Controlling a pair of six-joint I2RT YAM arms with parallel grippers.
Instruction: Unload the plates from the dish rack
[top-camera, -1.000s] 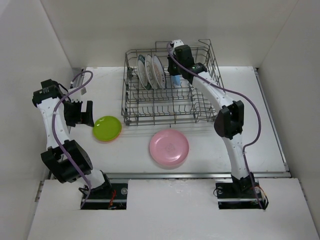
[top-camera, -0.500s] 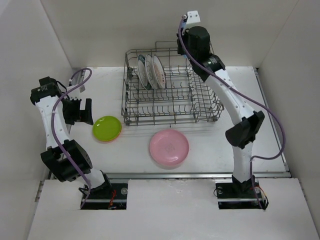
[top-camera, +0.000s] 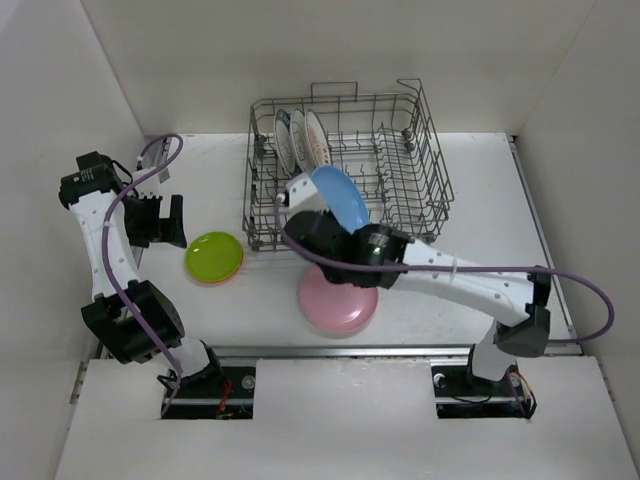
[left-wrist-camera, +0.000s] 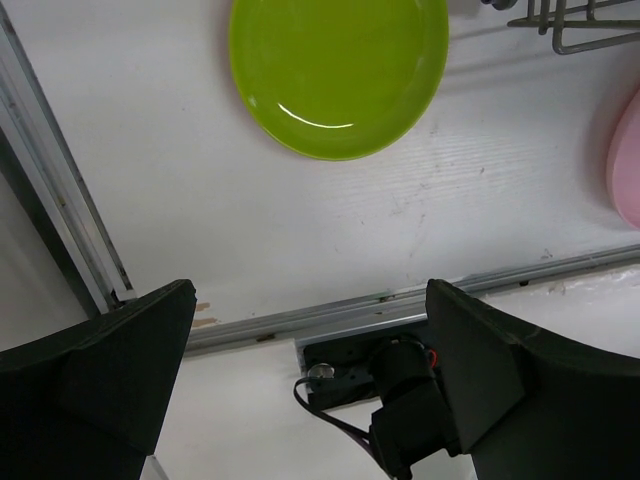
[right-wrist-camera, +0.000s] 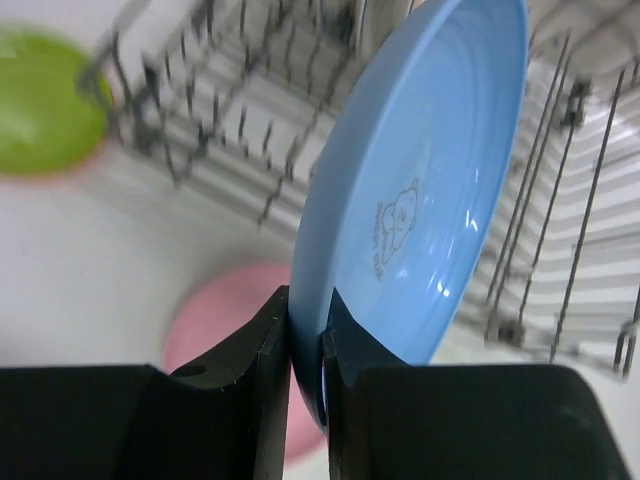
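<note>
Just in front of the tall grey wire dish rack (top-camera: 262, 215), the right tool (right-wrist-camera: 307, 330) is clamped on the rim of a light blue round plate (top-camera: 340, 196). Half a second ago the right arm was reared up behind the rack's back wall, and a second ago it was down among the tines. The plate is tilted on edge, clear of the rack, above a pink round plate (top-camera: 335, 312) lying flat on the white worktop (top-camera: 500, 200) in front of the rack. The left arm has barely shifted. The left tool (left-wrist-camera: 308, 300) hangs with its fingers spread wide, grasping nothing, left of the rack and near a lime-green round plate (top-camera: 214, 255) lying flat there. Three white round plates with patterned rims (top-camera: 298, 142) stand upright in the rack's back left corner. The right arm stretches across the pink plate and hides its far part in the overhead view. The right wrist view is blurred, smearing the rack wires behind the blue plate, and the white plates' patterns are too small to make out
</note>
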